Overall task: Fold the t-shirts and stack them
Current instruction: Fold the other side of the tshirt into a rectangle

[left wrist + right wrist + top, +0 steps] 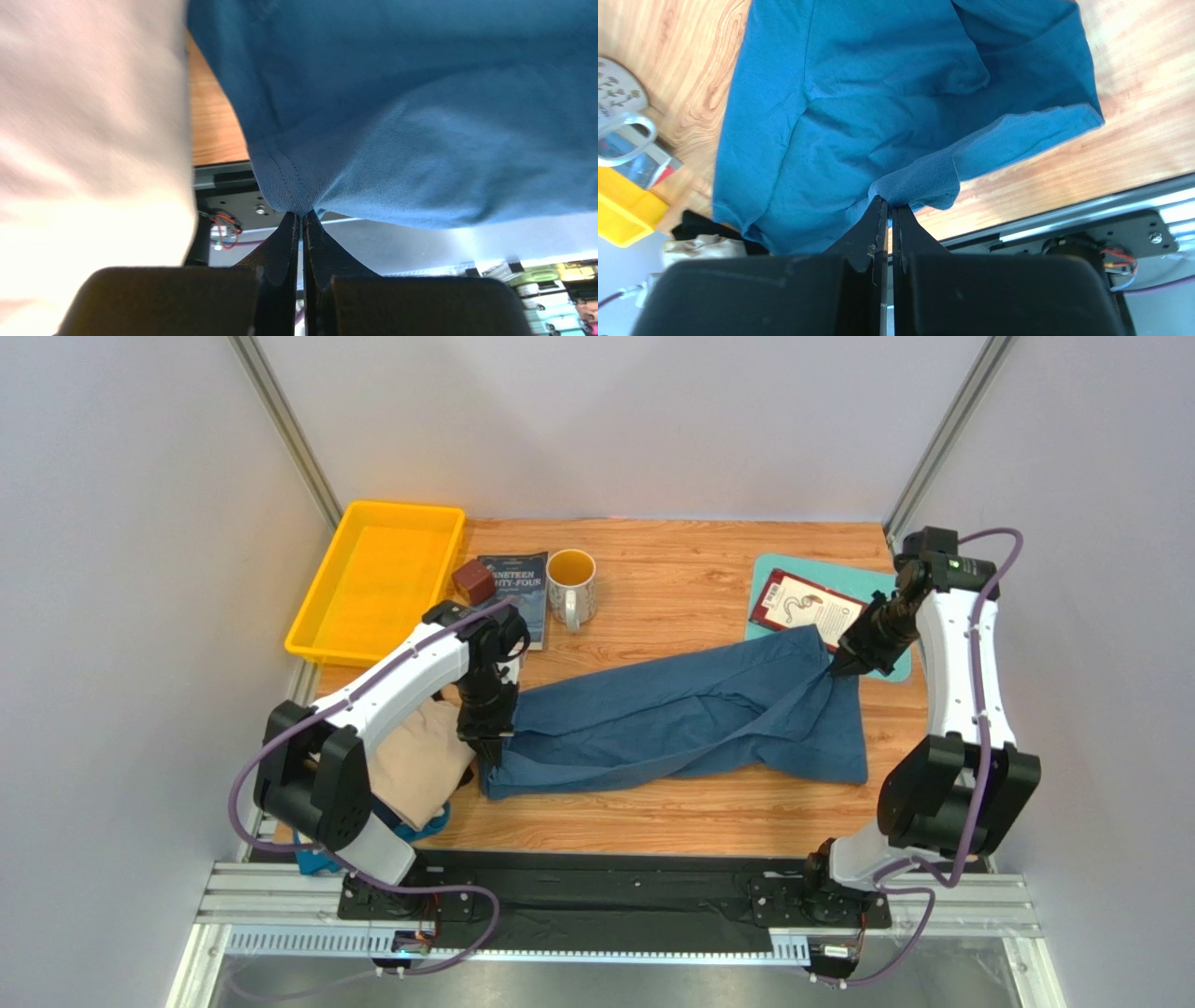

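Note:
A large teal-blue t-shirt [673, 714] lies stretched across the wooden table between my two grippers. My left gripper [494, 745] is shut on its near left hem corner; in the left wrist view [303, 212] the hem sits pinched at the fingertips. My right gripper [839, 667] is shut on a fold of the shirt at its far right; in the right wrist view [889, 201] the cloth bunches at the tips. A beige t-shirt [418, 753] lies at the near left, with a bright light blue one [425, 826] and dark cloth [703, 225] under it.
A yellow bin [376, 580] stands at the back left. A brown block [473, 583], a dark book [516, 588] and a mug [571, 585] stand behind the shirt. A teal cutting board [786, 567] with a red book [804, 605] lies at the back right.

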